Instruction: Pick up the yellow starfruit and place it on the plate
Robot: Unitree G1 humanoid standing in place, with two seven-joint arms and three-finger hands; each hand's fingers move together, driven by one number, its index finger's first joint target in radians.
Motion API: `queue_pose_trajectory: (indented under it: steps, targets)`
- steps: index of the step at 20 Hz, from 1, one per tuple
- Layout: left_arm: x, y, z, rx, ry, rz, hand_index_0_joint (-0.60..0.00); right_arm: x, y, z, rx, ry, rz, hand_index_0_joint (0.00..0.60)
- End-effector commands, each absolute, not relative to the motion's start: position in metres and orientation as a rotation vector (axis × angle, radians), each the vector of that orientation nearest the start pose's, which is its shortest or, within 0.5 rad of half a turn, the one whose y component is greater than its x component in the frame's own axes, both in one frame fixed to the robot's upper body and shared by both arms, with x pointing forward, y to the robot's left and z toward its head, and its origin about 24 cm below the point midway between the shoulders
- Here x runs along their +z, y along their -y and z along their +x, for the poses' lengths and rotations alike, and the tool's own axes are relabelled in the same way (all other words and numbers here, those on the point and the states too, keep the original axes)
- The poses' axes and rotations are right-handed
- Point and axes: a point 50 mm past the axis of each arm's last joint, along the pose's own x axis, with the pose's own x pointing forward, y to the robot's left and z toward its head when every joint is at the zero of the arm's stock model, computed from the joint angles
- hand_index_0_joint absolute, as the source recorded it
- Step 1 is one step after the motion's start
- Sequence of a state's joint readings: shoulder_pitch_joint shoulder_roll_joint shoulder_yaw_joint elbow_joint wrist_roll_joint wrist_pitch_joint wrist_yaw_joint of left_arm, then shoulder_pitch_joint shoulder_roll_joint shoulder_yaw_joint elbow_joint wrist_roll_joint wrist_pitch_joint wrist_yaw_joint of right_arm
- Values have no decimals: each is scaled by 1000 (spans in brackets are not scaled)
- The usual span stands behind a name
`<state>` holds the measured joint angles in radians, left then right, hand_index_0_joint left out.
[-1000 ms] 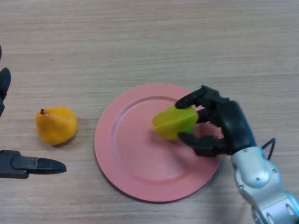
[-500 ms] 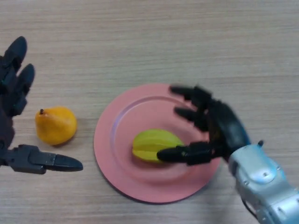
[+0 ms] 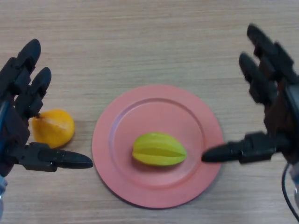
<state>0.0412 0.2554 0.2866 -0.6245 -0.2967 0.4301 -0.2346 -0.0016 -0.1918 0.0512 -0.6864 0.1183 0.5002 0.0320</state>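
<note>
Head view: starfruit (image 3: 159,149) rests mid-plate (image 3: 119,182), so our right hand (image 3: 273,116) at three o'clock and left hand (image 3: 18,121) at nine o'clock both hang open, holding nothing.

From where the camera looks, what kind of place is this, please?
Probably a tabletop test setup, not a real kitchen: a bare wooden table holding only a pink plate with a starfruit, a pear-like fruit beside it, and open robot hands left and right.

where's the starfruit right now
In the head view the starfruit lies on the pink plate, slightly below its centre. The open right hand is off to its right, not touching it.
</note>
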Motion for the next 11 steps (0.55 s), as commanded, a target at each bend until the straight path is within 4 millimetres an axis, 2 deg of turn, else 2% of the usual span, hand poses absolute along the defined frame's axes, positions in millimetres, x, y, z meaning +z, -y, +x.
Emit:
queue_pose_trajectory:
  steps: [1,2,3,7,11]
  targets:
    - [184,-220,212,-105,369,124,0,181,158,218,100,396,-171,0]
    - [182,-219,212,-93,377,155,0,176,158,217,72,418,-281,0]
    - [181,-219,211,-90,376,165,0,173,158,216,69,417,-293,0]
    - [185,-222,209,-52,404,192,0,180,156,214,94,419,-275,0]
    - [191,-218,205,-59,391,181,0,186,153,221,88,435,-239,0]
